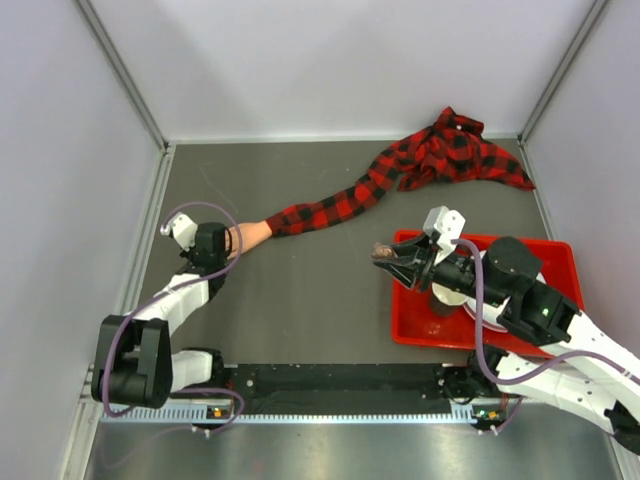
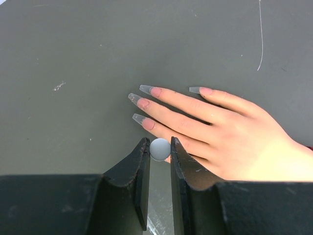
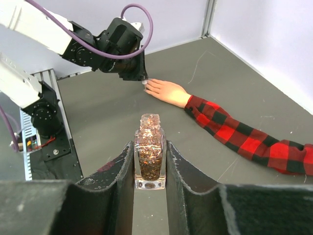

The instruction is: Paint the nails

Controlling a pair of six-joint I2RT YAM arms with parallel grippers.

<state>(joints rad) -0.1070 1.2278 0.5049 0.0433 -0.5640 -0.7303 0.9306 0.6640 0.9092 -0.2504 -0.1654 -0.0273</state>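
From where I stand, the mannequin hand (image 1: 252,237) lies palm down on the grey counter (image 1: 320,290) close to its left edge, about midway between near and far. Its red-and-black plaid sleeve (image 1: 330,205) trails off to a bunched heap in the far right corner.

The nails (image 2: 145,89) are long, frosted and see-through. 4 of them show in the left wrist view, pointing toward the left edge.

The left gripper (image 2: 159,143) hangs right over the fingers. Its 2 jaws are drawn in close and pinch a small grey round piece (image 2: 160,149). That piece sits above the finger nearest the gripper; I cannot tell whether it touches the skin.

Over toward the right edge sits a red tray (image 1: 560,260). The right gripper (image 3: 150,144) is held at the tray's left rim, its jaws clamped on either side of a clear polish bottle (image 3: 149,156). The bottle is full of brownish-red glitter and stands upright between the fingers, well apart from the mannequin hand.
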